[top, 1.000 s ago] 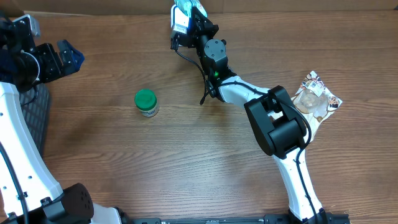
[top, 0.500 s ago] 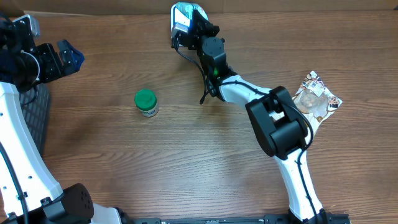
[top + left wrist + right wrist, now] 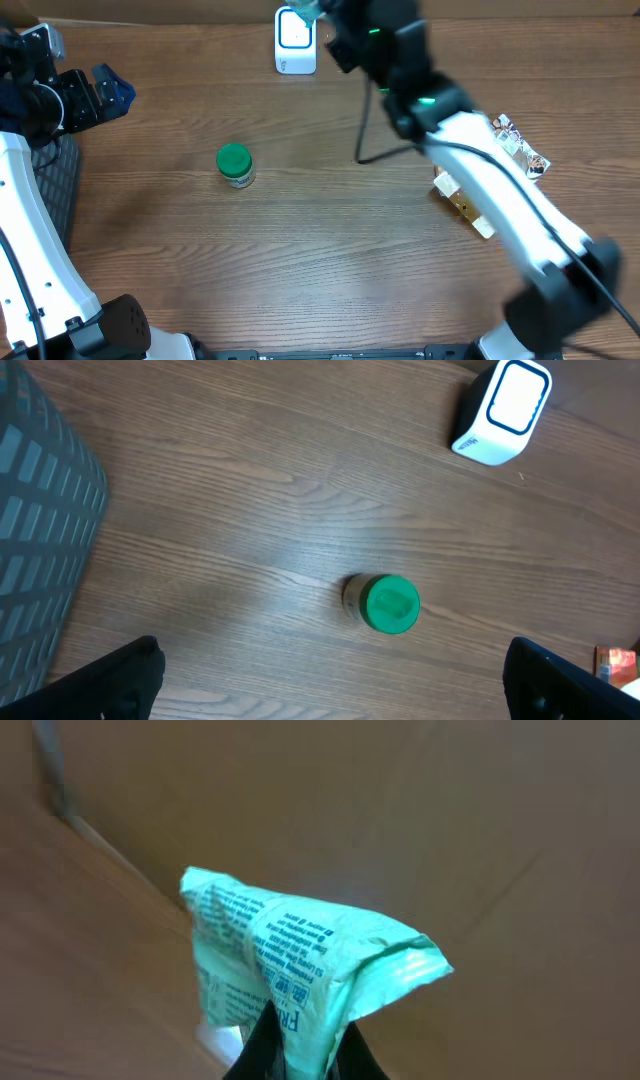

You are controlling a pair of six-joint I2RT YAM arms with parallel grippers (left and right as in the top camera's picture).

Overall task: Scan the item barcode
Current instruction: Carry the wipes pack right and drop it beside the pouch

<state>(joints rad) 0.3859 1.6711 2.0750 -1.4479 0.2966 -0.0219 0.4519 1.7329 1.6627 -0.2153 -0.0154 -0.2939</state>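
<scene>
Two arms on my screens, so I'll take it from the left. The left gripper [image 3: 95,95] hangs over the far-left corner, fingers spread as wide as they go and nothing in them. The dark mesh basket [image 3: 55,180] sits below it at the left edge of the table [image 3: 300,270]. Next along, the green-lidded jar [image 3: 235,164] stands upright on bare wood, well apart from everything. Then comes the white scanner [image 3: 295,28] at the far edge, its window facing up toward the overhead camera. Just right of it, high and far, the right gripper [image 3: 305,1060] is pinched tight on the mint-green packet [image 3: 300,960]. That's my item, held in the air beside the scanner.

Where are we? I'd say the pick-up is done and the packet has been at the scanner, so setting the packet down is what's left. There's printed text on the packet's face but no barcode I can make out. I reckon it has already been at that window and is now being carried away.

Orientation: on the wrist camera the packet is gripped by one end. Its long axis runs out from the fingertips, away from the wrist, and the free end flares to a crimped seal. The overhead is smeared there, so how it tilts against the table I can't say for sure. Far right, a snack pouch [image 3: 528,158] and a small box [image 3: 462,205] lie flat, neither gripper near them.
</scene>
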